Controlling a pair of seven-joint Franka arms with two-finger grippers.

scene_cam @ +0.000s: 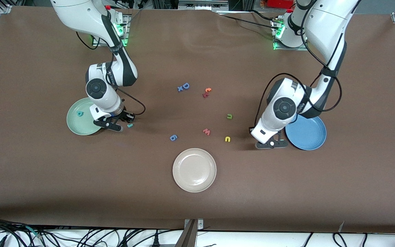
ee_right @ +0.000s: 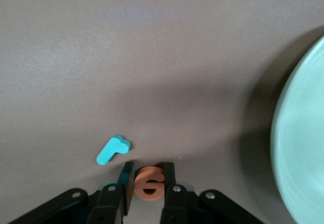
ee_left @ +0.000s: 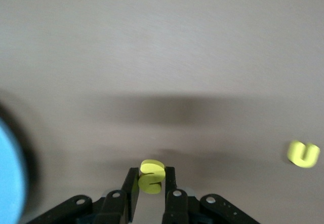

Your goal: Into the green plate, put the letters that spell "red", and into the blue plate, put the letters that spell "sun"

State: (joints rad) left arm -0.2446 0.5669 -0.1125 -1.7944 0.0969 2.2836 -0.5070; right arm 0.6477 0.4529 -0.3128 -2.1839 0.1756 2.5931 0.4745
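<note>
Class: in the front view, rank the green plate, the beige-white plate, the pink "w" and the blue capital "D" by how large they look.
1. beige-white plate, green plate: look alike; the green one is partly hidden by the right arm.
2. blue capital "D".
3. pink "w", barely smaller; unsure.

The middle of the brown table [scene_cam: 197, 212] was dotted with foam letters — a blue D [scene_cam: 186, 85], a red pair [scene_cam: 206, 92], a green arch [scene_cam: 229, 116], a pink w [scene_cam: 206, 131], a yellow arch [scene_cam: 227, 139] and a blue 6 [scene_cam: 173, 138] — with bare gaps between them. The beige plate [scene_cam: 194, 169] sat nearer the front camera. Open tabletop lay around it toward both ends.
</note>
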